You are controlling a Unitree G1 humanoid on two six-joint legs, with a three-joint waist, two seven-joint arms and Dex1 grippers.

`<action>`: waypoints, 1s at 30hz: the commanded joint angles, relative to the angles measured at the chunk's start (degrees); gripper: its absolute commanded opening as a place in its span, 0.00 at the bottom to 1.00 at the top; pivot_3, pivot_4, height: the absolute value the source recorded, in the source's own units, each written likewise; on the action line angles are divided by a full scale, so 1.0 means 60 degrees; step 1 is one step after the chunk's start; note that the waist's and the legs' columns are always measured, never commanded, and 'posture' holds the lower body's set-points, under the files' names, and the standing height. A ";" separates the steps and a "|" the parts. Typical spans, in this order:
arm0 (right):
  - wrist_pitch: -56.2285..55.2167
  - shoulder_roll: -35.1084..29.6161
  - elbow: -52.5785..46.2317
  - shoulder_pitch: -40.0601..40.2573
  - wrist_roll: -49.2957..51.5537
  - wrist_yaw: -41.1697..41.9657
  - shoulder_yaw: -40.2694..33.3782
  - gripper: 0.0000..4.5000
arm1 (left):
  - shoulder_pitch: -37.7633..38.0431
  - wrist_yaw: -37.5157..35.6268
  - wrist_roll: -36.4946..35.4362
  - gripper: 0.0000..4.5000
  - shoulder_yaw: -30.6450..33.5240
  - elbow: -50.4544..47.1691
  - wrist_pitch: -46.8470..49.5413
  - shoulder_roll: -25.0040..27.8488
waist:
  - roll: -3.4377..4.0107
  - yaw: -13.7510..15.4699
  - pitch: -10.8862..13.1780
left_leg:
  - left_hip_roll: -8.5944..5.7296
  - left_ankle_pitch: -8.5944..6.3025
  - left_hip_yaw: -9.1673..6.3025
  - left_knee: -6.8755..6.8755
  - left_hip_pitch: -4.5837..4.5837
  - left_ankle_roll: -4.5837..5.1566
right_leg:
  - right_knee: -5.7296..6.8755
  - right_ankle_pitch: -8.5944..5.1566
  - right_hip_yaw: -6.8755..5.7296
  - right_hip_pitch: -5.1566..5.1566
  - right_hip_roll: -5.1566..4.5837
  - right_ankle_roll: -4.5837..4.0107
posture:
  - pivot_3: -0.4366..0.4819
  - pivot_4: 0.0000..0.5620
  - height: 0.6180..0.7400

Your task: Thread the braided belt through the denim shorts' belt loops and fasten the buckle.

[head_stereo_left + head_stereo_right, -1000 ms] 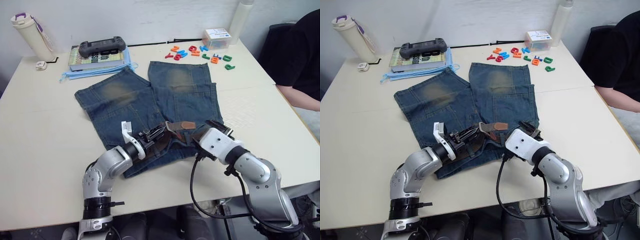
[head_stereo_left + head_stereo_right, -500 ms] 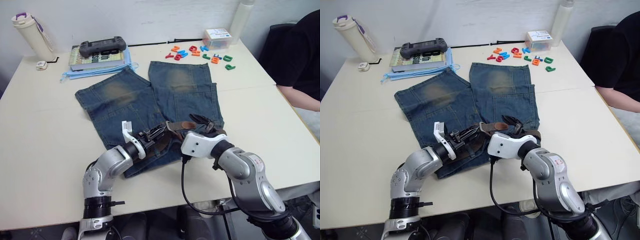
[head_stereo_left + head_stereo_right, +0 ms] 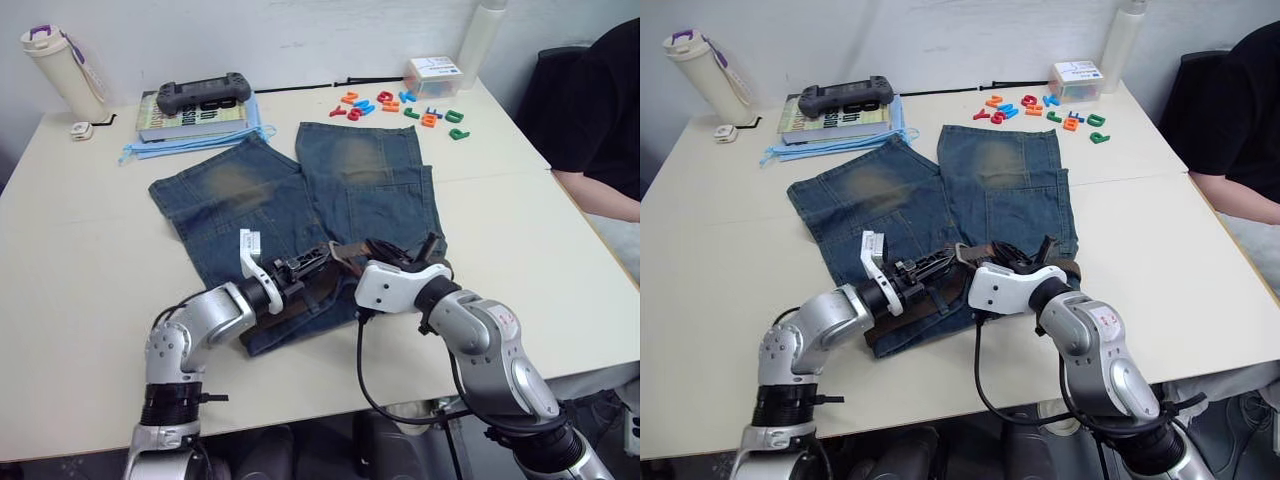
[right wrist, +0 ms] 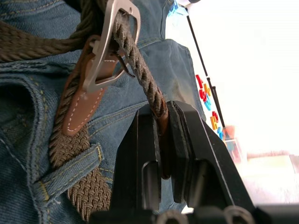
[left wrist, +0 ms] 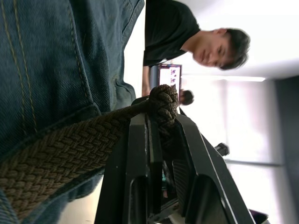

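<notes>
Right gripper [image 4: 159, 135] is clamped on the tip end of the braided belt [image 4: 140, 70], fingers pinching the strap just past the point where it has gone through the buckle [image 4: 112, 42]. A second ago this arm sat back at the near edge of the waistband, to the right of the buckle; half a second ago it had swung in over the strap, and now it is locked on and lying low across the waistband of the denim shorts [image 3: 300, 200]. So the tip is through the frame, by the look of it, and the pull to snug it seems to be the step in hand.

Just beside it, the left gripper [image 5: 161, 126] is closed on a bunched fold of the belt, holding the buckle side, and it has stayed at about the same height above the table [image 3: 80, 260] over the last second. Below the buckle a belt loop [image 4: 70, 172] crosses the strap, which says the threading is done at least there.

Whether the prong has found a gap in the weave, I cannot tell. Fastening is close, not finished, in my judgement.
</notes>
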 commanded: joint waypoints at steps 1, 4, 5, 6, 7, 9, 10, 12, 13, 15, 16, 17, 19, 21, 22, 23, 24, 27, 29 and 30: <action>-0.0031 0.0091 -0.0173 -0.0080 -0.0211 -0.0197 -0.0334 0.00 | -0.0097 -0.0858 0.0338 0.43 0.0034 -0.0814 0.0183 0.0606 | 0.0001 0.0000 0.0000 | 0.0001 0.0000 -0.0001 -0.0001 0.0000 0.0000 | 0.0000 0.0000 -0.0001 -0.0001 0.0000 0.0000 | 0.48 0.27 0.98; -0.0047 0.0166 -0.0095 -0.0165 -0.0230 -0.0198 -0.0358 0.00 | 0.0107 -0.1919 0.1028 0.70 0.0069 -0.1254 0.0629 0.1580 | 0.0001 -0.0015 0.0000 | -0.0002 0.0000 -0.0001 -0.0001 -0.0001 0.0001 | -0.0002 0.0000 -0.0001 0.0000 -0.0002 0.0000 | 0.48 0.27 0.98; -0.0050 0.0190 -0.0069 -0.0233 -0.0210 -0.0190 -0.0388 0.00 | 0.0259 -0.2392 0.1245 0.79 0.0253 -0.1382 0.0708 0.1949 | 0.0002 -0.0034 0.0001 | 0.0000 0.0000 0.0001 -0.0003 -0.0001 0.0000 | -0.0001 0.0000 0.0001 -0.0002 0.0000 -0.0001 | 0.48 0.27 0.98; -0.0054 0.0208 -0.0051 -0.0279 -0.0198 -0.0184 -0.0409 0.00 | 0.0368 -0.2749 0.1394 0.79 0.0367 -0.1456 0.0724 0.2208 | 0.0004 -0.0061 0.0001 | 0.0001 0.0000 0.0001 -0.0009 0.0000 0.0000 | 0.0000 -0.0001 0.0002 -0.0003 0.0001 -0.0002 | 0.48 0.27 0.98; -0.0072 0.0192 -0.0060 -0.0374 -0.0138 -0.0159 -0.0489 0.00 | 0.0593 -0.3640 0.2040 0.79 0.0368 -0.1735 0.0922 0.2823 | 0.0004 -0.0101 0.0002 | 0.0002 0.0000 0.0001 -0.0012 0.0000 0.0000 | 0.0000 -0.0002 0.0002 -0.0004 0.0001 -0.0004 | 0.48 0.27 0.98; -0.0148 0.0107 -0.0112 -0.0547 -0.0010 -0.0069 -0.0647 0.00 | 0.1046 -0.5249 0.3223 0.79 0.0260 -0.2208 0.1132 0.3817 | 0.0007 -0.0154 0.0004 | 0.0006 0.0001 0.0000 -0.0025 0.0001 -0.0002 | 0.0000 -0.0006 -0.0001 -0.0007 0.0002 -0.0012 | 0.48 0.27 0.98; -0.0197 0.0058 -0.0142 -0.0621 0.0048 -0.0014 -0.0721 0.00 | 0.1260 -0.5947 0.3713 0.79 0.0209 -0.2381 0.1128 0.4186 | 0.0009 -0.0195 0.0006 | 0.0005 0.0001 0.0001 -0.0027 0.0001 -0.0002 | 0.0000 -0.0009 -0.0003 -0.0008 0.0001 -0.0017 | 0.48 0.27 0.98; -0.0392 -0.0137 -0.0236 -0.0800 0.0227 0.0127 -0.0959 0.00 | 0.1889 -0.7697 0.5799 0.79 -0.0506 -0.3003 0.0316 0.5133 | 0.0015 -0.0214 0.0009 | 0.0001 0.0001 0.0002 -0.0038 0.0000 -0.0001 | -0.0007 -0.0010 -0.0001 -0.0010 -0.0001 -0.0019 | 0.48 0.27 0.98; -0.0534 -0.0275 -0.0276 -0.0859 0.0345 0.0227 -0.1053 0.00 | 0.2149 -0.8508 0.6767 0.79 -0.0924 -0.3283 -0.0158 0.5500 | 0.0016 -0.0217 0.0009 | 0.0000 0.0001 0.0002 -0.0040 -0.0001 -0.0001 | -0.0014 -0.0011 -0.0002 -0.0010 -0.0003 -0.0020 | 0.48 0.27 0.98; -0.0809 -0.0519 -0.0350 -0.0916 0.0577 0.0397 -0.1235 0.00 | 0.2526 -0.9617 0.8452 0.79 -0.1686 -0.3583 -0.1132 0.5971 | 0.0021 -0.0213 0.0012 | 0.0000 0.0001 0.0004 -0.0052 -0.0001 0.0001 | -0.0027 -0.0011 -0.0002 -0.0007 -0.0005 -0.0021 | 0.48 0.27 0.98; -0.0913 -0.0647 -0.0376 -0.0924 0.0679 0.0477 -0.1323 0.00 | 0.2664 -0.9920 0.9180 0.79 -0.2016 -0.3540 -0.1565 0.6053 | 0.0021 -0.0197 0.0013 | 0.0002 0.0001 0.0004 -0.0053 -0.0001 0.0001 | -0.0028 -0.0011 -0.0001 -0.0007 -0.0008 -0.0020 | 0.48 0.27 0.98; -0.1038 -0.0777 -0.0389 -0.0926 0.0776 0.0545 -0.1407 0.00 | 0.2748 -1.0110 0.9742 0.79 -0.2239 -0.3415 -0.1896 0.6047 | 0.0022 -0.0192 0.0013 | 0.0004 0.0001 -0.0004 -0.0051 -0.0006 0.0001 | -0.0033 -0.0011 -0.0010 -0.0006 -0.0010 -0.0021 | 0.48 0.27 0.98; -0.1256 -0.1024 -0.0352 -0.0884 0.0936 0.0611 -0.1579 0.00 | 0.2869 -1.0433 1.0540 0.79 -0.2467 -0.3122 -0.2367 0.5954 | 0.0025 -0.0192 0.0015 | 0.0005 0.0001 -0.0004 -0.0052 -0.0007 0.0002 | -0.0036 -0.0011 -0.0009 -0.0005 -0.0017 -0.0020 | 0.48 0.27 0.98; -0.1480 -0.1340 -0.0177 -0.0795 0.1014 0.0615 -0.1831 0.00 | 0.3059 -1.0867 1.1131 0.79 -0.2554 -0.2899 -0.2746 0.5983 | 0.0025 -0.0198 0.0015 | 0.0009 -0.0001 -0.0005 -0.0049 -0.0008 0.0004 | -0.0037 -0.0010 -0.0009 -0.0002 -0.0025 -0.0020 | 0.48 0.27 0.98; -0.1570 -0.1505 -0.0040 -0.0779 0.1027 0.0581 -0.1976 0.00 | 0.3190 -1.1090 1.1412 0.79 -0.2570 -0.2794 -0.2943 0.6047 | 0.0025 -0.0201 0.0015 | 0.0010 -0.0001 -0.0004 -0.0050 -0.0007 0.0005 | -0.0036 -0.0010 -0.0007 -0.0002 -0.0029 -0.0019 | 0.48 0.27 0.98; -0.1612 -0.1634 0.0087 -0.0782 0.1036 0.0553 -0.2102 0.00 | 0.3347 -1.1346 1.1701 0.79 -0.2584 -0.2704 -0.3156 0.6139 | 0.0026 -0.0202 0.0015 | 0.0012 -0.0001 -0.0004 -0.0050 -0.0007 0.0005 | -0.0036 -0.0010 -0.0007 -0.0002 -0.0035 -0.0019 | 0.48 0.27 0.98; -0.1653 -0.1755 0.0221 -0.0813 0.1011 0.0489 -0.2226 0.00 | 0.3539 -1.1636 1.2015 0.79 -0.2611 -0.2617 -0.3393 0.6284 | 0.0026 -0.0211 0.0015 | 0.0013 -0.0002 -0.0004 -0.0053 -0.0007 0.0006 | -0.0037 -0.0010 -0.0008 -0.0002 -0.0035 -0.0019 | 0.48 0.27 0.98; -0.1632 -0.1866 0.0436 -0.0942 0.1067 0.0406 -0.2427 0.00 | 0.4022 -1.2344 1.2623 0.79 -0.2539 -0.2398 -0.3974 0.6617 | 0.0029 -0.0270 0.0014 | 0.0023 -0.0004 0.0004 -0.0055 -0.0004 0.0006 | -0.0037 -0.0010 -0.0001 -0.0003 -0.0035 -0.0020 | 0.48 0.27 0.98; -0.1749 -0.1969 0.0596 -0.0954 0.1052 0.0369 -0.2502 0.00 | 0.4194 -1.2611 1.2682 0.79 -0.2345 -0.2270 -0.4078 0.6667 | 0.0039 -0.0270 0.0011 | 0.0029 -0.0006 0.0010 -0.0065 0.0003 0.0006 | -0.0038 -0.0011 0.0004 -0.0003 -0.0035 -0.0021 | 0.48 0.27 0.98; -0.1823 -0.2035 0.0698 -0.0957 0.1030 0.0337 -0.2542 0.00 | 0.4244 -1.2719 1.2704 0.79 -0.2238 -0.2198 -0.4118 0.6663 | 0.0040 -0.0259 0.0012 | 0.0033 -0.0006 0.0011 -0.0064 0.0003 0.0006 | -0.0037 -0.0011 0.0004 -0.0003 -0.0033 -0.0022 | 0.48 0.27 0.98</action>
